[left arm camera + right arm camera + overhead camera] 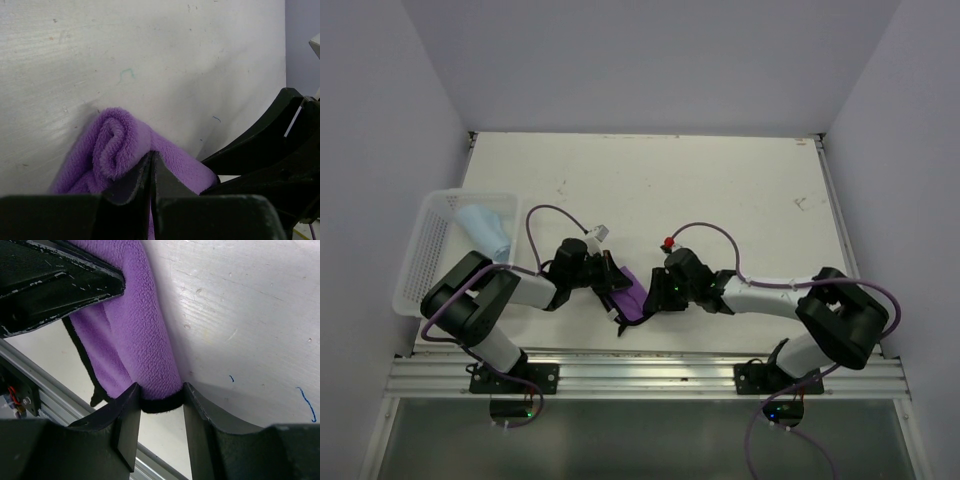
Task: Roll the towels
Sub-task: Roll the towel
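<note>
Seen from above, the two arms covered most of the purple towel (pixel 634 300), which lay on the bench (pixel 650 190) near its front edge. Its dark face showed only as black edging in the right wrist view. The left gripper (pixel 151 161) was closed, pinching one end of the towel's rolled edge. The right gripper (pixel 160 391) stood partly apart, its fingers pressed against either side of the roll's other end. The light blue towel (pixel 485 228) sat in the white mesh basket (pixel 425 250), partly hidden by the basket's wall.
</note>
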You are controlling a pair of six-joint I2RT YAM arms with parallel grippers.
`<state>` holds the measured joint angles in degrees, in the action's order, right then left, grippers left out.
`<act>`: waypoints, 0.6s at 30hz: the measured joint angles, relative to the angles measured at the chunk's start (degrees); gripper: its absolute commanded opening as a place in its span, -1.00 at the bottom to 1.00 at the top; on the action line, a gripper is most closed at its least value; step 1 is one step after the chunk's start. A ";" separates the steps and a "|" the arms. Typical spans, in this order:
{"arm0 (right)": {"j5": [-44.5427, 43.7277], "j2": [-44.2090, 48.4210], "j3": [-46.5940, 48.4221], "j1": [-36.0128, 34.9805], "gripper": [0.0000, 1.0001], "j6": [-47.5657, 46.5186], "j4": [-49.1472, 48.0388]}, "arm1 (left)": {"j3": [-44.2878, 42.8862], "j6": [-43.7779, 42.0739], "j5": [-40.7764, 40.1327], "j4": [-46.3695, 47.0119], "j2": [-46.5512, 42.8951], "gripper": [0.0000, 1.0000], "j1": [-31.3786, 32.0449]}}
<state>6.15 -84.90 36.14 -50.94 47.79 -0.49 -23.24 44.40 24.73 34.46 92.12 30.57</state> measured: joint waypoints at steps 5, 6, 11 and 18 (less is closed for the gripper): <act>0.02 -0.44 -0.52 0.00 -0.30 -0.15 -1.33 | 0.00 0.00 0.02 0.00 0.00 -0.89 0.00; 0.02 -0.76 -0.52 0.02 -0.32 -0.24 -1.57 | 0.00 0.00 0.02 -0.02 0.00 -0.89 0.00; 0.96 -2.40 -0.52 0.11 -0.57 -0.66 -3.34 | 0.00 -0.02 -0.20 -0.20 -0.13 -0.89 0.00; 0.24 -2.29 -0.52 -0.87 -0.92 -2.34 -3.87 | -0.74 -0.13 -0.61 -2.03 -0.57 -0.89 0.00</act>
<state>6.39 -87.20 35.62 -51.81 45.45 -4.36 -23.99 44.27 24.12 32.42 91.55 30.57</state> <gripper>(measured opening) 0.257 0.057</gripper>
